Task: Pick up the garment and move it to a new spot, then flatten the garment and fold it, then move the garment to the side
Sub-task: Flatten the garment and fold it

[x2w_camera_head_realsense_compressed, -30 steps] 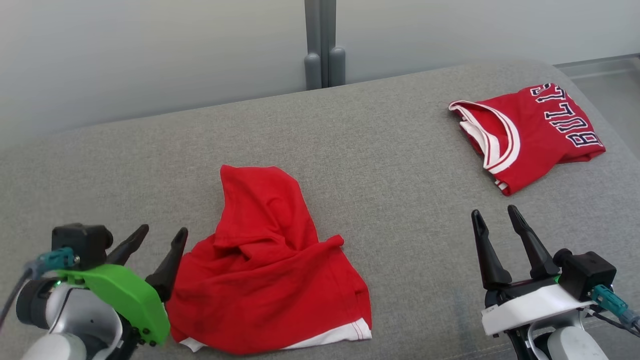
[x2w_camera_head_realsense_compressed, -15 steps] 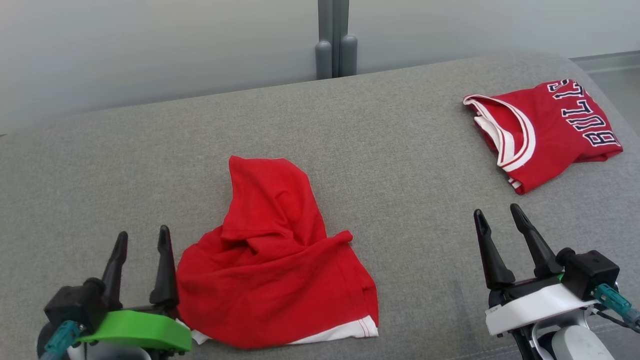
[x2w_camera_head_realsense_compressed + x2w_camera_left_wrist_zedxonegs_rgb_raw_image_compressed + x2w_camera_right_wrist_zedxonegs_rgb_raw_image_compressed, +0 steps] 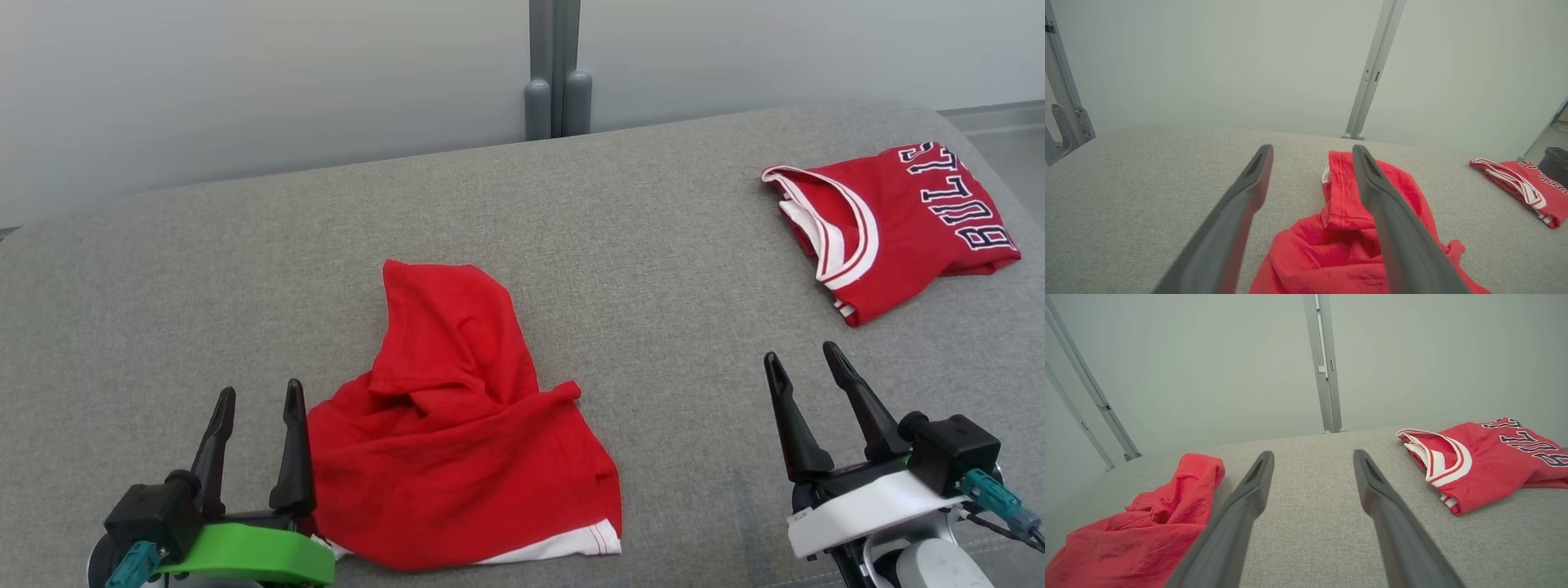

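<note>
A crumpled red garment (image 3: pixel 457 441) with a white hem lies bunched on the grey cushioned surface (image 3: pixel 571 229), near its front edge and left of centre. My left gripper (image 3: pixel 260 390) is open just left of the garment, its right finger close against the cloth's edge, holding nothing. From the left wrist, the garment (image 3: pixel 1331 253) lies beneath and beyond the right finger of the left gripper (image 3: pixel 1312 149). My right gripper (image 3: pixel 800 353) is open over bare fabric at the lower right, well clear of the garment (image 3: pixel 1147 526). The right gripper (image 3: pixel 1313 454) has nothing between its fingers.
A folded red Bulls jersey (image 3: pixel 898 229) with white trim lies at the far right of the surface, also seen as the jersey (image 3: pixel 1486 461) and the jersey (image 3: pixel 1523 183). A grey post (image 3: pixel 555 73) stands against the pale wall behind.
My left gripper has swung from a tilted pose to fingers pointing straight ahead beside the garment. The camera shifted slightly. The right gripper and both garments stayed put.
</note>
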{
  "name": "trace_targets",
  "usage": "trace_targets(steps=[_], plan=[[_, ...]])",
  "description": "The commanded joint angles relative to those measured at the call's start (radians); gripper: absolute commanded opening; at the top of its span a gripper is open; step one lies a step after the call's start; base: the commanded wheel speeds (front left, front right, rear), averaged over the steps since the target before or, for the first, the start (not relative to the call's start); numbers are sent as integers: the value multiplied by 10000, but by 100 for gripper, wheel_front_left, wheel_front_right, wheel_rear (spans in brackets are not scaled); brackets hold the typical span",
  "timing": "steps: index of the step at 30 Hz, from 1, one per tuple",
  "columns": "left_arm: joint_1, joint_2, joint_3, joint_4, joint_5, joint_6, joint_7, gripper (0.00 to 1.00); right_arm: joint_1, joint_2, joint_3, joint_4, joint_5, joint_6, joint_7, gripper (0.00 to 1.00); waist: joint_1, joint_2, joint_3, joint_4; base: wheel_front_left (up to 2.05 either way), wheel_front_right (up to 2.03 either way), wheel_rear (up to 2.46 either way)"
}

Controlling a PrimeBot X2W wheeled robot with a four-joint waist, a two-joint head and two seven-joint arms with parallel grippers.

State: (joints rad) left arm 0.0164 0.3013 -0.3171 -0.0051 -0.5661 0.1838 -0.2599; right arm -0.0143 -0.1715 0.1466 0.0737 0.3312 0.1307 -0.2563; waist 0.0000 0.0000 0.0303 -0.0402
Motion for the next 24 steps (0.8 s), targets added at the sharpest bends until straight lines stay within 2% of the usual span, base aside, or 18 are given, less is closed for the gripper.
trace_targets(steps=[1, 6, 9, 15, 24], plan=[[151, 4, 104, 24, 86, -68, -55, 100, 97, -52, 30, -42, 27, 0, 33, 100, 0, 0, -32, -8, 0, 0, 0], [191, -192, 218, 111, 230, -197, -50, 100, 67, -159, 538, 53, 179, 0, 240, 100, 0, 0, -127, 12, 0, 0, 0], [219, -270, 283, 166, 284, -280, -50, 100, 20, -239, 1252, 225, 438, 0, 680, 100, 0, 0, -179, 90, 0, 0, 0], [176, -378, 199, 282, 355, -416, -51, 100, -302, -390, 2434, 916, 1103, 0, 1720, 100, 0, 0, -189, 554, 0, 0, 0], [26, -330, 66, 440, 323, -501, 34, 100, -608, -541, 3337, 1876, 1692, 0, 2839, 100, 0, 0, -111, 1261, 0, 0, 0]])
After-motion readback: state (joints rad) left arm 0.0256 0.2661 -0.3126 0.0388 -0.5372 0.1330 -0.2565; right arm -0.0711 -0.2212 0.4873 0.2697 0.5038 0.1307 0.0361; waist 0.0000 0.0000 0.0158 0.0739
